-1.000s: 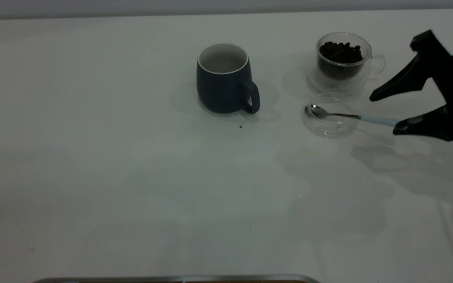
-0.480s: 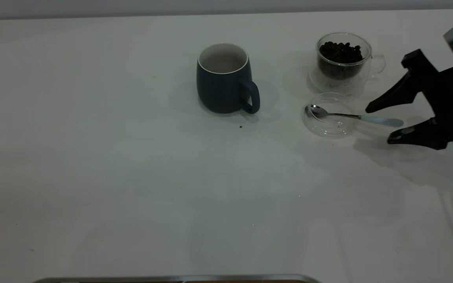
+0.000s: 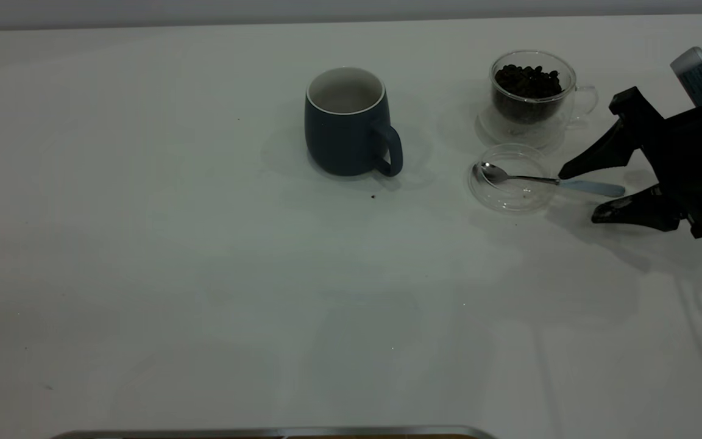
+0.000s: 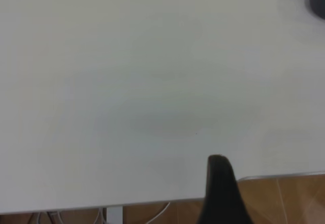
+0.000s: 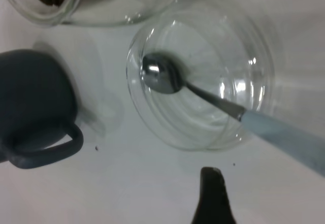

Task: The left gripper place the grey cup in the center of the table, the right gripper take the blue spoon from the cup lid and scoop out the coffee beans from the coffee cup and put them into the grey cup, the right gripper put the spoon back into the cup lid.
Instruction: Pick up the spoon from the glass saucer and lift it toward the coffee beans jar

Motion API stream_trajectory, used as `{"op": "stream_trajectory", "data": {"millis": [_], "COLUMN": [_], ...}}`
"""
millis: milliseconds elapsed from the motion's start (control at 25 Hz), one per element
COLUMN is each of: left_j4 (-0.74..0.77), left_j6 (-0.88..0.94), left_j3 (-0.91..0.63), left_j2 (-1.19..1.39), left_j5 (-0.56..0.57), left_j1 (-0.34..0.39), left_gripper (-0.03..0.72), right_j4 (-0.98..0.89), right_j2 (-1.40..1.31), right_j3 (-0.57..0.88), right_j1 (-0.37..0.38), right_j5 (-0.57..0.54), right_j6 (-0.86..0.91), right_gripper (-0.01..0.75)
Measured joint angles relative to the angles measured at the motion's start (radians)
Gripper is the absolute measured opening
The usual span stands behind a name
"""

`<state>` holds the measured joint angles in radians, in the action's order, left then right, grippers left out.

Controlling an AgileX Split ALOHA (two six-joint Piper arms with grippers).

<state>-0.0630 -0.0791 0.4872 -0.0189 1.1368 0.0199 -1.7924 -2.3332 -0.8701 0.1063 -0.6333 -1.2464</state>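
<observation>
Exterior view: dim, flat light with a grey-green tone over the table (image 3: 205,274). Soft multiple shadows spread toward the lower right beneath the right gripper (image 3: 576,192); a faint halo shadow rings the grey cup (image 3: 348,122). Right wrist view: brighter, soft focus throughout; small glare spots on the cup lid (image 5: 203,76) and a highlight on the bowl of the blue spoon (image 5: 213,94). Left wrist view: pale, washed out, low contrast; dark finger (image 4: 221,193) blurred at the lower edge.
</observation>
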Motion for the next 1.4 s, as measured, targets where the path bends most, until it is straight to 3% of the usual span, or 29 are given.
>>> {"op": "stream_trajectory", "data": {"millis": [840, 1400], "left_j4": [0.000, 0.000], "left_j6": [0.000, -0.001], "left_j3": [0.000, 0.000], "left_j2": [0.000, 0.000], "left_j5": [0.000, -0.001], "left_j1": [0.000, 0.000], "left_gripper": [0.567, 0.567], "right_j4": [0.000, 0.000], "right_j2": [-0.006, -0.071], "right_j3": [-0.070, -0.110], "right_j1": [0.031, 0.032], "right_j5": [0.087, -0.020], "right_j6": [-0.068, -0.112], "right_gripper": [0.592, 0.592]}}
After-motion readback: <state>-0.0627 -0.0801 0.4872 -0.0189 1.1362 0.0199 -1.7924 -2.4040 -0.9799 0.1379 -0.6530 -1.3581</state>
